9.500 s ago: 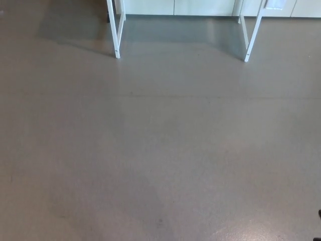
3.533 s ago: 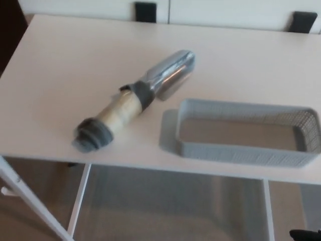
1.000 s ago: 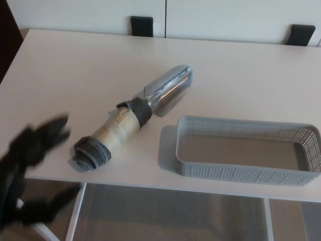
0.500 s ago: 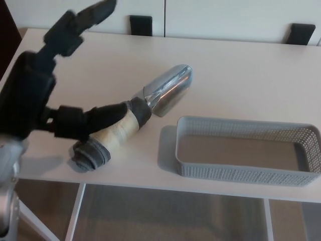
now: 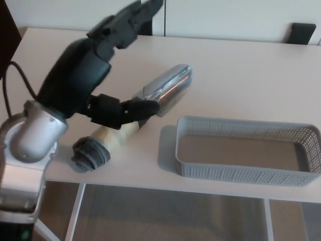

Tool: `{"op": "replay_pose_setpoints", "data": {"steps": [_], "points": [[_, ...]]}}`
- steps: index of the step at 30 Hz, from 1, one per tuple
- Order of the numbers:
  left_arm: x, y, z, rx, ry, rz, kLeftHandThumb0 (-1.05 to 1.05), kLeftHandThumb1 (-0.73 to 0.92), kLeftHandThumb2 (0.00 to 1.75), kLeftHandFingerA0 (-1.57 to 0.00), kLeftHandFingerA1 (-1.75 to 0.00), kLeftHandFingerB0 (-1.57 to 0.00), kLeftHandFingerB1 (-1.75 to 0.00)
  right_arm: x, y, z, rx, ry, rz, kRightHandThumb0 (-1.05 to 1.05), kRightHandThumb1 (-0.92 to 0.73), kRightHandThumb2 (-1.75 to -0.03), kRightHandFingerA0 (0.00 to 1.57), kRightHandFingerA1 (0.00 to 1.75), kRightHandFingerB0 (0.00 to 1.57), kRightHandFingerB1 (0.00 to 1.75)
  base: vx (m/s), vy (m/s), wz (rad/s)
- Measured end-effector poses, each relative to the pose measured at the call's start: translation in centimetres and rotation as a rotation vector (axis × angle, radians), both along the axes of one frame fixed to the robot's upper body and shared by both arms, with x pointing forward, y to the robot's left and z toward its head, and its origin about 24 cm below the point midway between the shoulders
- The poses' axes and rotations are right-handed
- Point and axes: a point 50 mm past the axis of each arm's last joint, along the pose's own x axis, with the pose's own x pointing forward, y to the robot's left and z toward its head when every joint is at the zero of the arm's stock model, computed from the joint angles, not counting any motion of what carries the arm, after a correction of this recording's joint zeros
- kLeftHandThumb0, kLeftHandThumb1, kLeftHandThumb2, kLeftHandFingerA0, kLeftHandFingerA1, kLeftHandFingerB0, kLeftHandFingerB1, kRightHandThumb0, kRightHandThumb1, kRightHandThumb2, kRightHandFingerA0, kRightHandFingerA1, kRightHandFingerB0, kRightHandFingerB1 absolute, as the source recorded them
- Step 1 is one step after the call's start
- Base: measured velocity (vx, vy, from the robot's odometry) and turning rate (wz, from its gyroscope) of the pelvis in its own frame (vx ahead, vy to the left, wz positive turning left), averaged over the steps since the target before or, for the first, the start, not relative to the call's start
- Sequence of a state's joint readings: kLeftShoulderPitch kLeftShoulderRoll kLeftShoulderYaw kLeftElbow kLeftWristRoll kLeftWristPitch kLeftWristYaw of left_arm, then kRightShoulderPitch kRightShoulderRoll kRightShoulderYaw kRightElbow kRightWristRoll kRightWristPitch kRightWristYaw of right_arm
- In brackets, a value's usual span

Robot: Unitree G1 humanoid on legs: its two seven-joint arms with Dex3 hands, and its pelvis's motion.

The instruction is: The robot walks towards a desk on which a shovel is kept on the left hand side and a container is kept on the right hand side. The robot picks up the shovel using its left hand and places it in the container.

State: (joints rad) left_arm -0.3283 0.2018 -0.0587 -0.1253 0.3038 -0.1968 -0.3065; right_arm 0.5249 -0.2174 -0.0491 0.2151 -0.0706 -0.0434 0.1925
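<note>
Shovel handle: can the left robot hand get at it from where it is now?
Probably yes. The open left robot hand hangs right over the shovel; nothing lies between, and the basket sits clear.

A white desk (image 5: pixel 261 65) bears the shovel (image 5: pixel 165 93) and container (image 5: pixel 246 173).

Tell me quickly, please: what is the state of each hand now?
Left hand: open, fingers spread above the shovel, holding nothing.
Right hand: not in view.

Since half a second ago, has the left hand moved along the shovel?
Yes. The left hand has moved toward the metal scoop of the shovel, nearer the container; the shovel lies unmoved.
</note>
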Motion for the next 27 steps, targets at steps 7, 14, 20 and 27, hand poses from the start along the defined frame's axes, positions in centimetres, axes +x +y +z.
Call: {"op": "replay_pose_setpoints", "data": {"steps": [7,14,20,27], "points": [[0.7,-0.6,-1.9,0.099,0.081,0.063,-0.72,0.45,0.77,0.00,0.00,-0.02,-0.05,0.2,0.1,0.1,0.008,-0.005,0.013,-0.18,-0.52,-0.55,0.57,0.55,0.45,0.46,0.00,0.000,0.00],[1.2,-0.7,-3.3,0.187,0.134,0.141,-0.71,0.44,0.78,0.00,-0.03,-0.03,-0.09,0.3,0.3,0.3,0.013,-0.011,0.024,-0.18,-0.51,-0.55,0.58,0.56,0.45,0.46,0.00,0.000,0.00],[1.4,-0.2,-4.4,0.254,0.172,0.237,-0.69,0.44,0.77,0.00,-0.05,0.00,-0.08,0.4,0.3,0.5,0.017,-0.013,0.039,-0.17,-0.52,-0.55,0.58,0.56,0.45,0.46,0.00,0.000,0.00],[1.5,1.0,-5.6,0.321,0.205,0.359,-0.65,0.41,0.78,0.00,-0.11,-0.01,-0.14,0.2,0.2,0.5,0.020,0.001,0.055,-0.18,-0.52,-0.55,0.58,0.56,0.46,0.47,0.00,0.000,0.00]]}}
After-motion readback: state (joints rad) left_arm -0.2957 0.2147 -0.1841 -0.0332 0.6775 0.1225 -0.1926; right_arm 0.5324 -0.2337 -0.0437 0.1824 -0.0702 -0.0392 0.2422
